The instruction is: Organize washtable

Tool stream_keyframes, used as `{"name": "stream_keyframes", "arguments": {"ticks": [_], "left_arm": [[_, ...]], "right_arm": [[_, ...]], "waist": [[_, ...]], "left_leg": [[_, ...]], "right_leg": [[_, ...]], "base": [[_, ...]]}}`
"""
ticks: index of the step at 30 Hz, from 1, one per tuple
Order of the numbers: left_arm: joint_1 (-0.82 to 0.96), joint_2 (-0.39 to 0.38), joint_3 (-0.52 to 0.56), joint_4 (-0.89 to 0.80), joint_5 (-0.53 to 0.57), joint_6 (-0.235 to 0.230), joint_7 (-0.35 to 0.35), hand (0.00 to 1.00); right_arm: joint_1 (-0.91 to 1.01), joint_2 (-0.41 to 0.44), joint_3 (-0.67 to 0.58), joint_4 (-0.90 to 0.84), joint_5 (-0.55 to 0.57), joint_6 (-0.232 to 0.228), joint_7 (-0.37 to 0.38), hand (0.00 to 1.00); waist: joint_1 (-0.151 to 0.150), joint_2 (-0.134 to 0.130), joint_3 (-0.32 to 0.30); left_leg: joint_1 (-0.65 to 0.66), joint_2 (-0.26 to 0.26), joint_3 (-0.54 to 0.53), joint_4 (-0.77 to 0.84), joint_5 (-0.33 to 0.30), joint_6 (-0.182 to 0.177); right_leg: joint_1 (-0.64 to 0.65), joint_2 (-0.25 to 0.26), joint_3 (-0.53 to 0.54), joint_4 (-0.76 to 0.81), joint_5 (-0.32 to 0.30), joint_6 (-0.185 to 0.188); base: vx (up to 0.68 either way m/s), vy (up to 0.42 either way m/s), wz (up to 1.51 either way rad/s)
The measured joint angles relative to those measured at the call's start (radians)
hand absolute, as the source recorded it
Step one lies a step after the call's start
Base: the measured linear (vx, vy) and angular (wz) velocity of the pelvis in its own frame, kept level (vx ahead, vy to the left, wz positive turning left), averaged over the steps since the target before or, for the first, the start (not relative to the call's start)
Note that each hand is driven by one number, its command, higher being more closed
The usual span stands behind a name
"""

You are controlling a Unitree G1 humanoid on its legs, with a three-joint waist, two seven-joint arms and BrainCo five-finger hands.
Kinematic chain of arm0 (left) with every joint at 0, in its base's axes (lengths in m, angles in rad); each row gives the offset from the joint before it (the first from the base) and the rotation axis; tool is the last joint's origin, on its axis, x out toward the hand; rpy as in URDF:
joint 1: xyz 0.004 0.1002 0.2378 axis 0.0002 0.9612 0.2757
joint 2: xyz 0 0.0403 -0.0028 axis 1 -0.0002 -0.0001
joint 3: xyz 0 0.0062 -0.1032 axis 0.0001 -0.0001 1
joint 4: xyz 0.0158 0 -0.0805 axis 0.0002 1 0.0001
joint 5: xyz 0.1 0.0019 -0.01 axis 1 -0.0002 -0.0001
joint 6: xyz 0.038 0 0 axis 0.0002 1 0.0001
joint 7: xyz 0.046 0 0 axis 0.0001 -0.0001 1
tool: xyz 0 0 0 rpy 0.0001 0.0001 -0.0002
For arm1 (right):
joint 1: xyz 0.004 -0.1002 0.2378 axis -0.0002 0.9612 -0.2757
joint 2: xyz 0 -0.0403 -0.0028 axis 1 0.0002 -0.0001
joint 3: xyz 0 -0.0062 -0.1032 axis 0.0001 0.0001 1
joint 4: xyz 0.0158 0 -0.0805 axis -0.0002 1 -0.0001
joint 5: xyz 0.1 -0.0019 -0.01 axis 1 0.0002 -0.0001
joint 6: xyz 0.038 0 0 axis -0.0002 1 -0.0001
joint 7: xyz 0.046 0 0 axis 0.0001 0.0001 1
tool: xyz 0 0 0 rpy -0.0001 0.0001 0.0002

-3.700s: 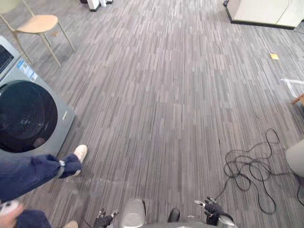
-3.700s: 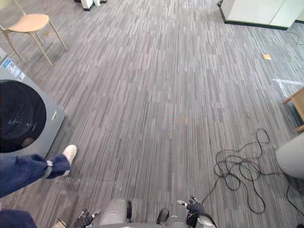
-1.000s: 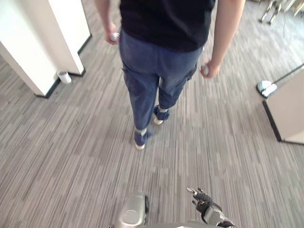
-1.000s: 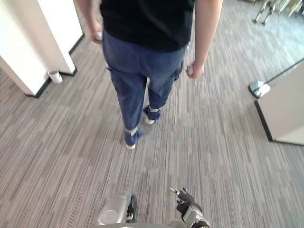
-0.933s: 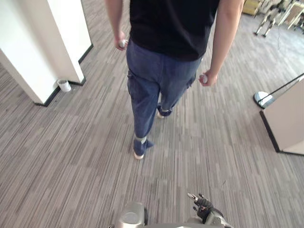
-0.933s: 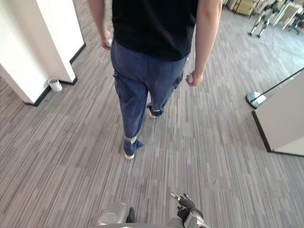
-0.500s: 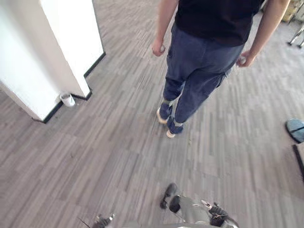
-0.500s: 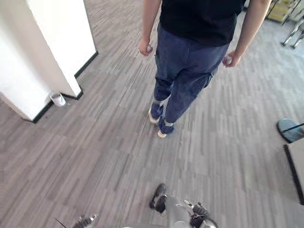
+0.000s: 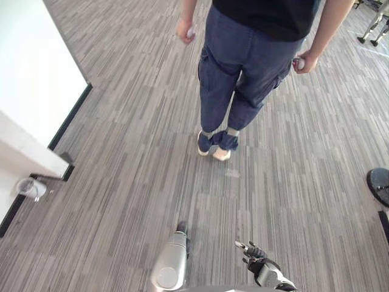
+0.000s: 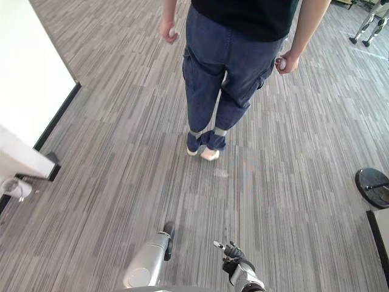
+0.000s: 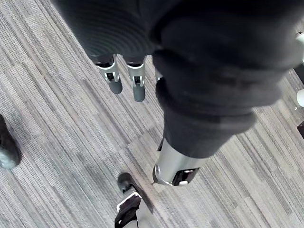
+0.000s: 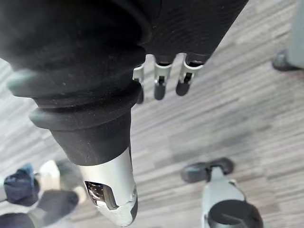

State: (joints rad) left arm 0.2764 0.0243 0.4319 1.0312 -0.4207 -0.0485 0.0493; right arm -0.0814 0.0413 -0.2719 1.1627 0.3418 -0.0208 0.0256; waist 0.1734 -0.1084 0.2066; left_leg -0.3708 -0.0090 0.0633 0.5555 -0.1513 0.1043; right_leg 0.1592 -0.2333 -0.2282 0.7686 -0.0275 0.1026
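Note:
My right hand (image 9: 262, 269) hangs low at my right side over grey striped carpet (image 9: 121, 182). In the right wrist view its fingers (image 12: 160, 84) are relaxed and nearly straight, the thumb (image 12: 113, 192) stands apart, and nothing is held. My left hand (image 11: 138, 90) hangs over the same carpet, with straight fingers and its thumb (image 11: 175, 167) apart, also holding nothing.
A person (image 9: 249, 67) in blue trousers and a black top stands a few steps ahead with their back to me, a small round thing (image 9: 298, 62) in each hand. A white wall with black skirting (image 9: 36, 91) is on the left, a small white cup (image 9: 27, 187) at its foot. A black round base (image 9: 380, 182) lies at the right.
The camera has moved: the washing machine and chair are gone from view, and the white wall has slid left. The person has stepped on ahead. Both hands hang as before.

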Motion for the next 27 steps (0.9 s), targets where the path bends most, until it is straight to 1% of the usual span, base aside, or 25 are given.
{"name": "stream_keyframes", "arguments": {"ticks": [1, 2, 3, 5, 7, 8, 9, 10, 11, 12, 13, 14, 15, 16, 17, 18, 19, 20, 21, 22, 23, 24, 25, 26, 27], "left_arm": [[-0.003, 0.002, 0.002, -0.001, 0.000, 0.003, 0.000, 0.00], [-0.013, 0.009, 0.000, -0.002, 0.001, 0.004, 0.000, 0.00], [-0.022, 0.017, -0.005, -0.009, 0.002, 0.005, 0.004, 0.00], [-0.040, 0.038, -0.013, -0.021, 0.002, 0.004, 0.014, 0.00], [-0.072, 0.063, -0.034, -0.026, 0.002, 0.000, 0.018, 0.00], [-0.085, 0.070, -0.037, -0.034, 0.002, -0.001, 0.017, 0.00], [-0.094, 0.075, -0.037, -0.049, 0.007, -0.006, 0.017, 0.00], [-0.102, 0.073, -0.034, -0.052, 0.025, -0.011, 0.019, 0.00], [-0.101, 0.073, -0.032, -0.051, 0.033, -0.013, 0.019, 0.00], [-0.093, 0.066, -0.027, -0.051, 0.044, -0.014, 0.022, 0.00], [-0.081, 0.061, -0.032, -0.043, 0.048, -0.016, 0.021, 0.00], [-0.075, 0.056, -0.032, -0.045, 0.050, -0.016, 0.019, 0.00], [-0.063, 0.028, -0.024, -0.047, 0.055, -0.012, 0.019, 0.00], [-0.059, -0.002, -0.021, -0.044, 0.058, -0.008, 0.020, 0.00], [-0.025, -0.039, -0.031, -0.029, 0.060, -0.003, 0.016, 0.00], [-0.022, -0.049, -0.038, -0.014, 0.062, 0.001, 0.014, 0.00], [-0.025, -0.045, -0.025, -0.009, 0.060, 0.001, 0.016, 0.00], [-0.025, -0.036, -0.020, -0.010, 0.059, 0.001, 0.018, 0.00], [-0.022, -0.027, -0.017, -0.013, 0.057, 0.000, 0.018, 0.00], [-0.015, -0.023, -0.011, -0.023, 0.056, -0.004, 0.018, 0.00], [-0.009, -0.021, -0.010, -0.044, 0.056, -0.006, 0.020, 0.00], [-0.006, -0.027, -0.011, -0.047, 0.052, -0.007, 0.022, 0.00], [0.001, -0.041, -0.014, -0.043, 0.036, -0.012, 0.027, 0.00], [-0.001, -0.031, -0.013, -0.044, 0.029, -0.016, 0.029, 0.00], [-0.008, -0.009, -0.035, -0.045, 0.028, -0.026, 0.036, 0.00]], "right_arm": [[0.002, 0.000, -0.006, 0.000, -0.002, 0.000, 0.000, 0.00], [0.010, 0.001, -0.006, 0.000, -0.024, 0.001, 0.001, 0.00], [0.020, 0.003, -0.006, -0.007, -0.047, 0.001, 0.000, 0.00], [0.020, 0.004, -0.004, -0.041, -0.070, -0.017, 0.001, 0.00], [0.024, 0.001, -0.008, -0.082, -0.077, -0.035, 0.001, 0.00], [0.025, -0.001, -0.014, -0.092, -0.077, -0.043, 0.001, 0.00], [0.024, -0.003, -0.031, -0.089, -0.077, -0.044, 0.002, 0.00], [0.032, -0.011, -0.047, -0.079, -0.076, -0.038, 0.004, 0.00], [0.033, -0.012, -0.055, -0.077, -0.074, -0.036, 0.005, 0.00], [0.036, -0.017, -0.077, -0.087, -0.062, -0.026, 0.009, 0.00], [0.048, -0.010, -0.076, -0.100, -0.050, -0.017, 0.020, 0.00], [0.061, -0.008, -0.076, -0.109, -0.042, -0.013, 0.022, 0.00], [0.084, -0.016, -0.075, -0.135, -0.030, -0.007, 0.024, 0.00], [0.085, -0.041, -0.072, -0.146, -0.027, -0.006, 0.026, 0.00], [0.080, -0.056, -0.061, -0.160, -0.025, 0.000, 0.027, 0.00], [0.071, -0.053, -0.057, -0.152, -0.020, -0.003, 0.025, 0.00], [0.039, -0.046, -0.044, -0.105, -0.020, 0.002, 0.019, 0.00], [0.031, -0.043, -0.036, -0.085, -0.020, 0.009, 0.020, 0.00], [0.031, -0.035, -0.024, -0.071, -0.021, 0.011, 0.019, 0.00], [0.031, -0.020, -0.023, -0.066, -0.024, 0.010, 0.019, 0.00], [0.034, -0.010, -0.023, -0.065, -0.038, 0.005, 0.020, 0.00], [0.043, -0.012, -0.019, -0.066, -0.040, 0.003, 0.020, 0.00], [0.052, -0.018, 0.004, -0.065, -0.053, -0.004, 0.019, 0.00], [0.054, -0.013, 0.012, -0.059, -0.061, -0.001, 0.018, 0.00], [0.060, -0.009, 0.015, -0.054, -0.073, 0.001, 0.019, 0.00]], "waist": [[-0.003, 0.004, 0.003], [-0.016, 0.019, 0.013], [-0.029, 0.033, 0.022], [-0.058, 0.037, 0.021], [-0.084, 0.038, 0.022], [-0.093, 0.038, 0.023], [-0.107, 0.037, 0.022], [-0.106, 0.039, 0.023], [-0.109, 0.040, 0.024], [-0.115, 0.055, 0.021], [-0.136, 0.052, 0.017], [-0.143, 0.047, 0.013], [-0.156, 0.071, 0.009], [-0.155, 0.121, 0.000], [-0.141, 0.172, -0.014], [-0.127, 0.182, -0.006], [-0.123, 0.145, 0.011], [-0.116, 0.127, 0.017], [-0.102, 0.098, 0.024], [-0.101, 0.072, 0.027], [-0.102, 0.072, 0.019], [-0.100, 0.080, 0.007], [-0.085, 0.087, -0.004], [-0.086, 0.070, -0.010], [-0.098, 0.031, -0.031]], "left_leg": [[0.030, -0.001, 0.000, 0.013, -0.031, 0.008], [0.115, 0.000, -0.007, -0.002, -0.072, 0.012], [0.211, 0.004, -0.010, -0.056, -0.096, 0.016], [0.337, 0.013, -0.020, -0.150, -0.123, 0.013], [0.426, 0.015, -0.021, -0.214, -0.145, -0.007], [0.463, 0.014, -0.017, -0.239, -0.154, -0.010], [0.511, 0.009, -0.007, -0.275, -0.166, -0.016], [0.570, 0.000, 0.007, -0.312, -0.186, -0.029], [0.598, -0.001, 0.017, -0.321, -0.200, -0.047], [0.650, 0.018, 0.038, -0.309, -0.237, -0.109], [0.638, 0.026, 0.034, -0.173, -0.257, -0.144], [0.608, 0.027, 0.032, -0.060, -0.257, -0.146], [0.523, 0.048, 0.033, 0.210, -0.220, -0.202], [0.475, 0.090, 0.033, 0.331, -0.159, -0.210], [0.390, 0.159, 0.045, 0.517, 0.066, -0.201], [0.329, 0.196, 0.059, 0.610, 0.030, -0.190], [0.244, 0.221, 0.080, 0.624, -0.090, -0.173], [0.225, 0.218, 0.082, 0.581, -0.132, -0.170], [0.209, 0.209, 0.077, 0.466, -0.175, -0.171], [0.194, 0.196, 0.058, 0.311, -0.188, -0.172], [0.195, 0.174, -0.006, -0.037, -0.144, -0.204], [0.198, 0.175, -0.038, -0.194, -0.046, -0.208], [0.194, 0.162, -0.046, -0.215, 0.121, -0.172], [0.197, 0.142, -0.040, -0.211, 0.116, -0.166], [0.212, 0.113, -0.044, -0.232, 0.113, -0.161]], "right_leg": [[-0.046, -0.014, -0.002, 0.131, 0.018, -0.008], [-0.119, -0.040, -0.031, 0.331, 0.010, -0.018], [-0.184, -0.049, -0.079, 0.439, -0.021, -0.062], [-0.286, -0.030, -0.146, 0.439, -0.067, -0.106], [-0.384, -0.013, -0.214, 0.272, -0.125, -0.100], [-0.416, -0.005, -0.258, 0.117, -0.135, -0.094], [-0.424, 0.023, -0.327, -0.180, -0.109, -0.069], [-0.429, 0.055, -0.379, -0.428, -0.063, -0.054], [-0.437, 0.074, -0.382, -0.501, -0.047, -0.058], [-0.449, 0.114, -0.384, -0.527, -0.048, -0.077], [-0.437, 0.122, -0.384, -0.466, -0.051, -0.144], [-0.420, 0.127, -0.383, -0.447, -0.043, -0.186], [-0.391, 0.158, -0.363, -0.440, 0.048, -0.275], [-0.384, 0.192, -0.361, -0.415, 0.008, -0.272], [-0.338, 0.259, -0.306, -0.462, -0.014, -0.262], [-0.292, 0.290, -0.272, -0.505, -0.016, -0.258], [-0.210, 0.293, -0.219, -0.564, -0.001, -0.235], [-0.173, 0.284, -0.199, -0.586, 0.001, -0.233], [-0.126, 0.264, -0.169, -0.606, 0.001, -0.232], [-0.092, 0.244, -0.148, -0.617, 0.000, -0.231], [-0.054, 0.221, -0.139, -0.616, -0.009, -0.182], [-0.050, 0.228, -0.130, -0.614, -0.027, -0.148], [-0.023, 0.210, -0.120, -0.620, -0.071, -0.084], [-0.014, 0.186, -0.120, -0.631, -0.075, -0.078], [-0.005, 0.153, -0.126, -0.630, -0.075, -0.078]], "base": [[0.65, 0.228, 0.06], [0.57, 0.195, 0.00], [0.55, 0.176, -0.03], [0.52, 0.110, -0.05], [0.50, 0.052, 0.02], [0.50, 0.016, 0.07], [0.66, 0.003, 0.02], [0.58, -0.014, -0.02], [0.66, -0.035, -0.07], [0.71, -0.048, 0.29], [0.74, -0.066, 0.45], [0.91, -0.160, 0.67], [0.74, -0.147, 0.28], [0.74, -0.089, -0.39], [0.57, 0.078, -0.98], [0.83, 0.099, -1.28], [0.81, 0.078, -0.86], [0.65, 0.045, -0.71], [0.50, 0.097, -0.51], [0.58, 0.172, -0.69], [0.56, 0.199, -0.62], [0.51, 0.204, -0.78], [0.48, 0.203, -0.52], [0.49, 0.195, -0.24], [0.49, 0.216, 0.34]]}}
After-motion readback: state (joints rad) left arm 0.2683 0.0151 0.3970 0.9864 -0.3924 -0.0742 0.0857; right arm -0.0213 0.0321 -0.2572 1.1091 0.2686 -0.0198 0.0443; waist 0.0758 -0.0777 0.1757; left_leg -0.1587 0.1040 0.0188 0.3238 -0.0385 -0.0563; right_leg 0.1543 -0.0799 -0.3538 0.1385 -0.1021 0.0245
